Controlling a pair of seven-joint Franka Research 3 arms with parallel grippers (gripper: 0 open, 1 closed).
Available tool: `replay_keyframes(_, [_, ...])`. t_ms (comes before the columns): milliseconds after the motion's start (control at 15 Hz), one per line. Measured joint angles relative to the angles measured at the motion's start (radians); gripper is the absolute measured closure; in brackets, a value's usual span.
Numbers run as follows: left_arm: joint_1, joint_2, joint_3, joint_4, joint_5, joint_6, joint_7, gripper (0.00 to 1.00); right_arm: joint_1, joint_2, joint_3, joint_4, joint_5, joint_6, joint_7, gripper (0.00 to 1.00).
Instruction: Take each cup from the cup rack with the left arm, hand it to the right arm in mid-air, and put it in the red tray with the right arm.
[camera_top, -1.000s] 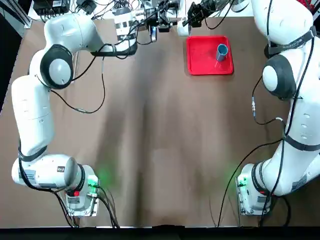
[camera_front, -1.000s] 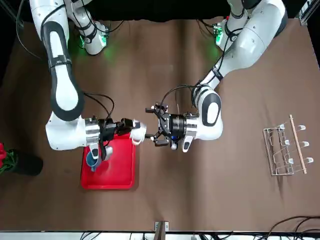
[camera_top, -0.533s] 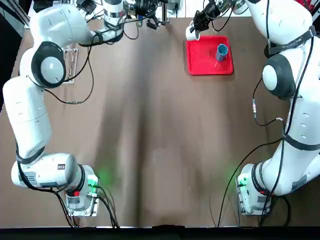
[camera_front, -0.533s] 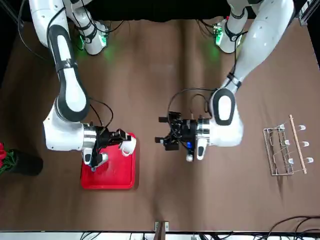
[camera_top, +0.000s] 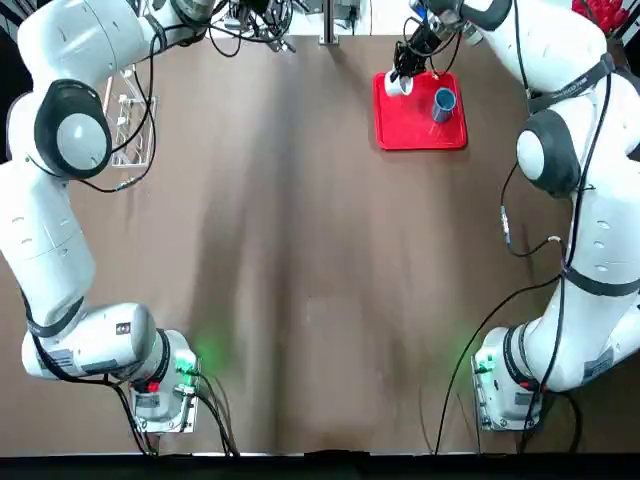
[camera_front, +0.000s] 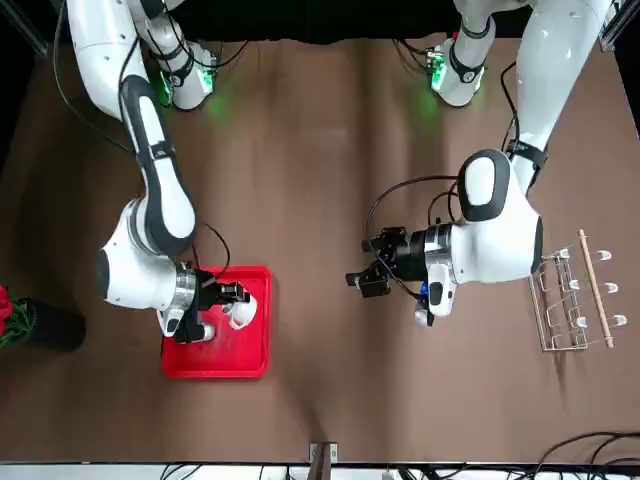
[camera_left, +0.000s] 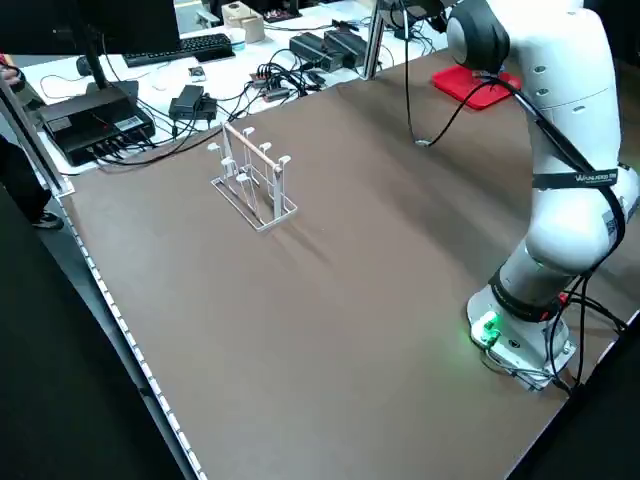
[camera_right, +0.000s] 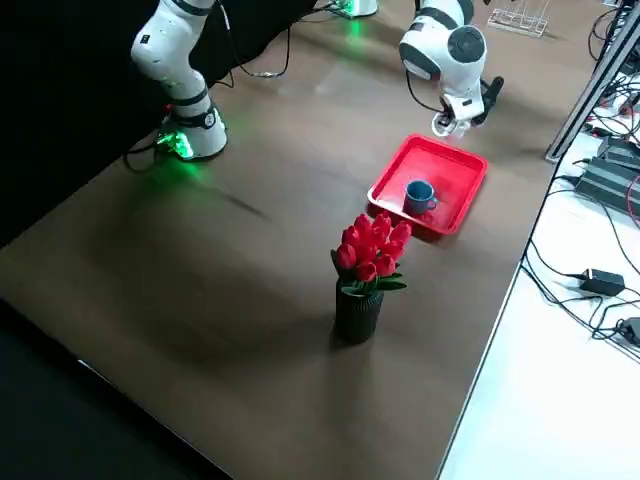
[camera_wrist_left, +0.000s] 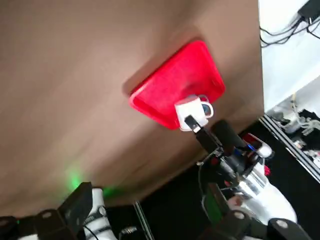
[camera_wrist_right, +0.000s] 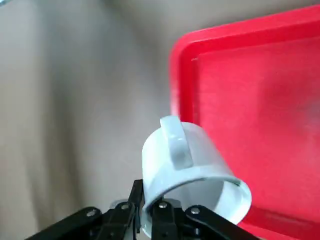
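The tray (camera_wrist_right: 270, 135) looks like smooth plastic, its rim catching a soft sheen. Above its surface, the white cup (camera_wrist_right: 187, 160) has a smooth, glossy, ceramic-like finish; the blue cup (camera_right: 419, 196) in the tray looks smooth too. Around the tray, the counter (camera_right: 260, 330) is matt. Beside the tray, the flowerpot (camera_right: 357, 314) is dark and ribbed, below smooth red petals (camera_right: 372, 245).

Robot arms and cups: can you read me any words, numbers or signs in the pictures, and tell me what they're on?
No text is clear enough to quote.
Strap on the left arm: tiny pale letters, too small to read.
Small patch on that arm, top view: too small.
White cup, in the right claw at the red tray: no writing shows.
Open left claw, over the table: none readable.
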Motion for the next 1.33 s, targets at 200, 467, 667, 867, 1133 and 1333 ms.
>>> replay_keyframes(200, [0.011, -0.017, 0.0, 0.0, 0.16, -0.041, -0.001, 0.0, 0.016, 0.017, 0.002, 0.0, -0.128, 0.049, 0.168, 0.89])
replay_keyframes(467, [0.048, -0.067, -0.001, 0.0, 0.375, -0.145, -0.001, 0.0, 0.036, 0.05, 0.003, 0.0, -0.276, 0.06, 0.306, 0.89])
replay_keyframes(667, [0.05, -0.089, -0.001, 0.0, 0.529, -0.188, 0.047, 0.0, 0.052, 0.096, 0.004, 0.0, -0.299, 0.133, 0.338, 0.89])
replay_keyframes(867, [0.055, -0.134, 0.003, 0.001, 0.616, -0.226, 0.149, 0.0, 0.063, 0.125, 0.004, 0.002, -0.335, 0.155, 0.354, 0.89])
replay_keyframes(1133, [0.14, -0.162, 0.004, 0.0, 0.69, -0.331, 0.309, 0.0, 0.064, 0.13, 0.005, 0.009, -0.349, 0.153, 0.364, 0.89])
replay_keyframes(1333, [0.207, -0.162, 0.005, -0.002, 0.693, -0.457, 0.512, 0.0, 0.064, 0.141, 0.003, 0.009, -0.35, 0.156, 0.367, 0.75])
